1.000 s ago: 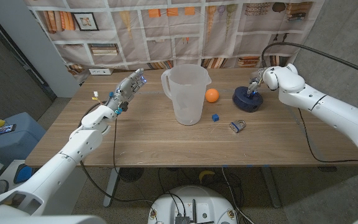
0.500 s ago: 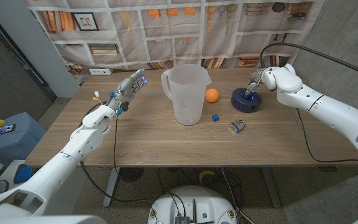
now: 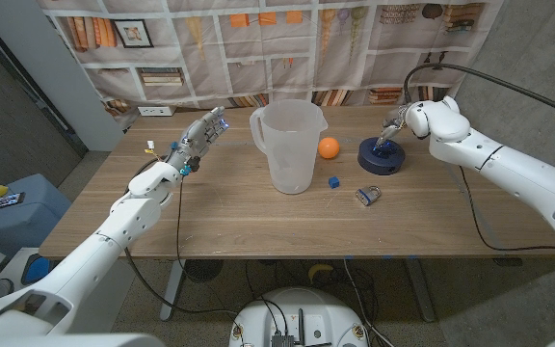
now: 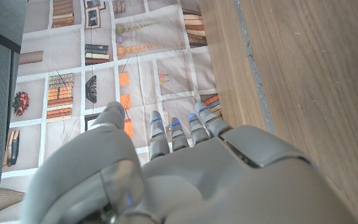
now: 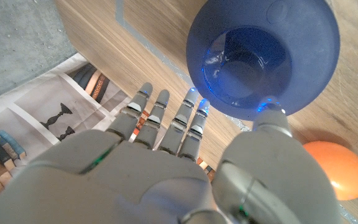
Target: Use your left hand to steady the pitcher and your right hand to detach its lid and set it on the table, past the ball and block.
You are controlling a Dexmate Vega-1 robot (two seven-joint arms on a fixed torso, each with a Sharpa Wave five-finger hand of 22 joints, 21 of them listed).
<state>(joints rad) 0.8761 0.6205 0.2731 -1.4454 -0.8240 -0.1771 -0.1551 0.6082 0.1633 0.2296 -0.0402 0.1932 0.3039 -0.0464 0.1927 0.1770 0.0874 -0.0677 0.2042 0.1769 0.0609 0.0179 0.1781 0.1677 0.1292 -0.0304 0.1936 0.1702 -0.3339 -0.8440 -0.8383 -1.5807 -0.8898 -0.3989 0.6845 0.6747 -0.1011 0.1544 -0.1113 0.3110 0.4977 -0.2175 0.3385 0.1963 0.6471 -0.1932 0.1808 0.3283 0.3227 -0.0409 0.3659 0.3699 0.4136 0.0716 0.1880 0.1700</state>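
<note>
The clear plastic pitcher (image 3: 290,149) stands lidless in the middle of the table. Its dark blue lid (image 3: 381,156) lies on the table to the right, beyond the orange ball (image 3: 329,147) and the small blue block (image 3: 334,181). My right hand (image 3: 400,120) hovers over the lid's far side. In the right wrist view, that hand (image 5: 148,168) has its fingers stretched out past the lid (image 5: 263,56), with the thumb tip at the rim. My left hand (image 3: 198,138) is raised left of the pitcher, well apart from it, with its fingers extended (image 4: 185,168).
A small metal padlock-like object (image 3: 367,196) lies in front of the lid. A tiny white and yellow item (image 3: 149,147) sits near the table's left edge. The orange ball (image 5: 334,169) lies close beside the lid. A printed bookshelf curtain hangs behind the table.
My right hand has moved slightly sideways above the lid, and the lid has shifted a touch to the left. The left arm and pitcher have not moved.
</note>
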